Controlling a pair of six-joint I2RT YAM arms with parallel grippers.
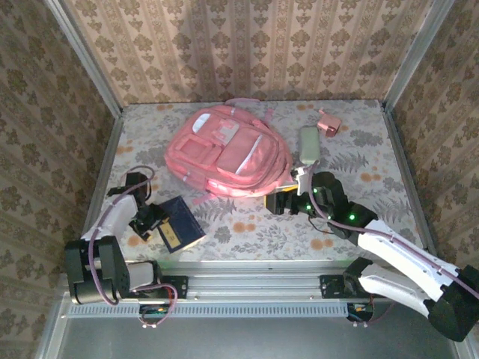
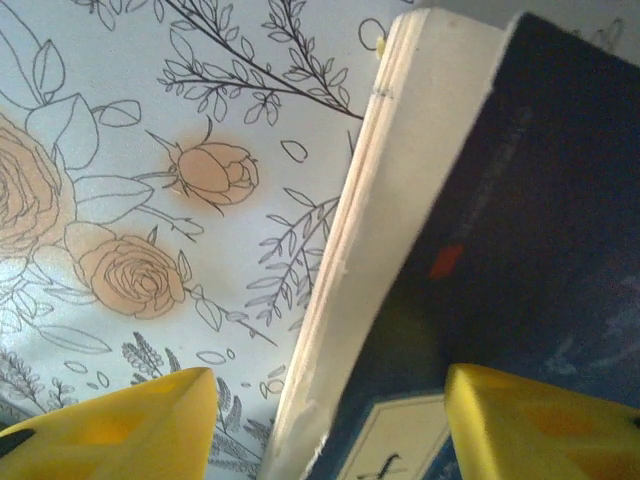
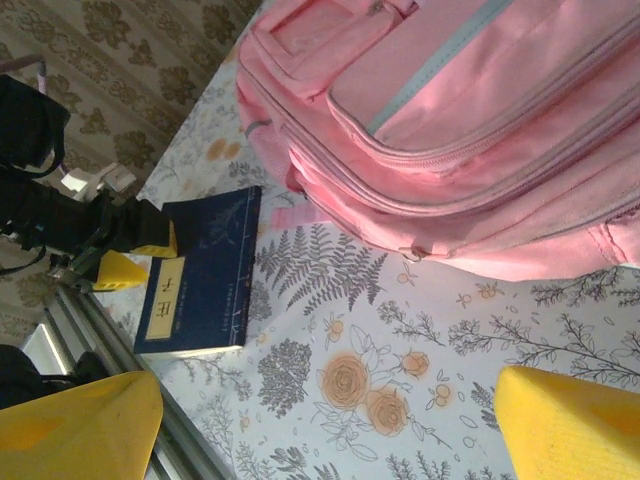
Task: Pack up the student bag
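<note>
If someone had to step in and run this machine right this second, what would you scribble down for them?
Left gripper: fingers open around the dark blue book's edge, not clamped.
Right gripper: fingers open, empty, beside the student bag.
Student bag lies flat on the table, zips apparently shut; pale case and small pink box sit to its far right.
Done: nothing visibly packed. Left: open the bag, load everything.

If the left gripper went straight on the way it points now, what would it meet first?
Probably the dark blue book: its page edge lies directly ahead of the open left gripper, though depth is unclear.
</note>
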